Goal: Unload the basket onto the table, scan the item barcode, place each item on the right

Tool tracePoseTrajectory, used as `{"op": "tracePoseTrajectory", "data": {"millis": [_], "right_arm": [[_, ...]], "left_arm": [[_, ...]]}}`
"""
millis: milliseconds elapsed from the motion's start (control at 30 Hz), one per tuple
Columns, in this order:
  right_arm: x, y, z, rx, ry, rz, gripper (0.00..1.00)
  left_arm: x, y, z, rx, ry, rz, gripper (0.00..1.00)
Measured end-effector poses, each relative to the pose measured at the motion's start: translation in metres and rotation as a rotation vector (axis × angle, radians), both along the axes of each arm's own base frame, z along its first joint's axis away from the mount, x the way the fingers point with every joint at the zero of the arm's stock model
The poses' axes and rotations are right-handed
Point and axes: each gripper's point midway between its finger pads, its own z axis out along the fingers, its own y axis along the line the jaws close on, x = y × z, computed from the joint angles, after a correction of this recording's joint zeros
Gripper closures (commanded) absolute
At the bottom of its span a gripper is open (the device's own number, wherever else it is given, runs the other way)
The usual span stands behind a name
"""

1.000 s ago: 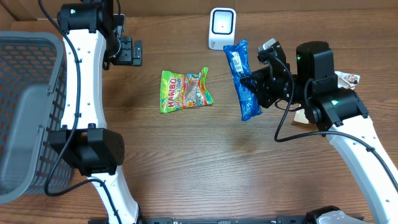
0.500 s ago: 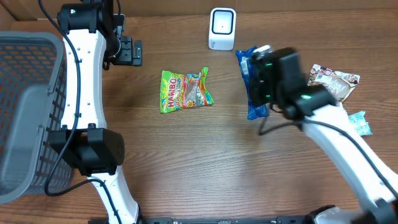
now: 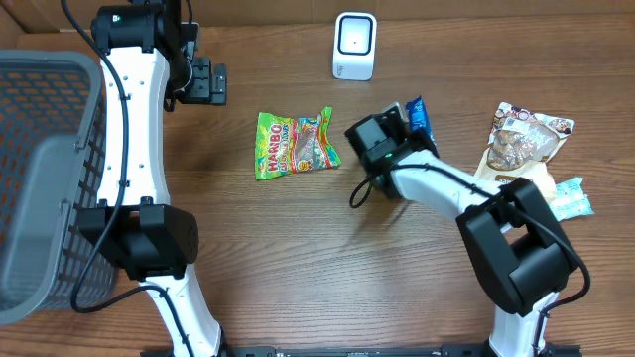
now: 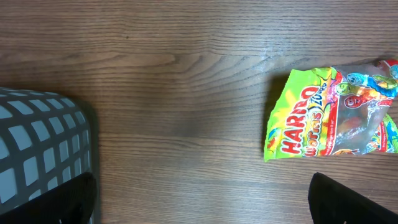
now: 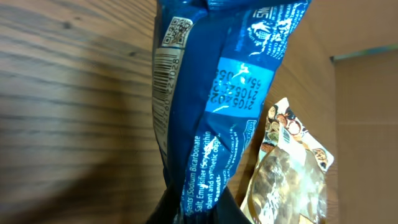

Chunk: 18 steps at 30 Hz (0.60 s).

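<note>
The item is a blue snack packet (image 5: 217,93) with a white barcode (image 5: 163,68) along its left edge. My right gripper (image 5: 199,208) is shut on the packet's lower end, its dark fingers pinching the wrapper. From overhead only the packet's tip (image 3: 418,113) shows beyond the right wrist (image 3: 380,147), below and to the right of the white scanner (image 3: 354,47). My left gripper (image 4: 205,205) hangs open over bare table at the back left, its fingertips (image 4: 74,199) far apart and holding nothing.
A green Haribo bag (image 3: 296,144) lies mid-table, also seen by the left wrist camera as the Haribo bag (image 4: 329,115). A grey mesh basket (image 3: 40,178) fills the left side. A brown snack bag (image 3: 521,139) and a small teal packet (image 3: 571,196) lie at the right.
The right arm swung left and down with the blue packet, from beside the scanner to lower over the table's middle, turning its wrist. The left arm has not moved.
</note>
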Motion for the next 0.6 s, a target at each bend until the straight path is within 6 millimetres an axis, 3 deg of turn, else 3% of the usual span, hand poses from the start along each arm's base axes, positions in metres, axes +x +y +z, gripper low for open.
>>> {"op": "tracePoseTrajectory", "data": {"millis": [67,233,400,500,600], "right_arm": [[-0.004,0.012,0.002,-0.012,-0.004,0.031,0.52],[-0.019,0.061,0.003,0.005,0.004,0.147,0.31],[-0.04,0.103,-0.004,0.121,0.131,0.243,0.27],[-0.041,0.111,0.002,0.224,0.197,0.222,0.25],[-0.025,0.107,0.025,0.38,0.226,0.172,0.21]], "left_arm": [[0.0,0.0,0.0,0.0,0.0,0.0,0.01],[0.0,0.0,0.0,0.0,-0.001,0.0,0.0],[0.0,0.0,0.0,0.0,0.0,0.0,0.0],[0.0,0.0,0.0,0.0,-0.001,0.0,0.0],[0.0,0.0,0.0,0.0,0.0,0.0,0.0]]}}
